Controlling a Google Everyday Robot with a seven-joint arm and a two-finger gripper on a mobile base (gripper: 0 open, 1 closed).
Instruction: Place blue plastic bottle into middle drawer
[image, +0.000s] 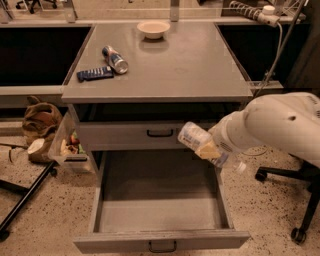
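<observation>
The blue plastic bottle (196, 139), clear with a pale label and a white cap (241, 167), hangs tilted in the air in front of the closed upper drawer (125, 135). It is above the right rear part of the open middle drawer. My gripper (209, 150) is shut on the bottle's middle, with a yellowish finger across it, and the white arm (280, 125) reaches in from the right. The middle drawer (160, 240) is a deep grey tray pulled fully out at the cabinet's bottom, with nothing inside.
On the grey cabinet top (190, 70) lie a blue-silver can (115, 59), a dark blue remote-like bar (95, 74) and a pale bowl (153, 28). A bag (40, 122) and a plastic bin (70, 147) sit on the floor at left. An office chair base (300, 200) stands at right.
</observation>
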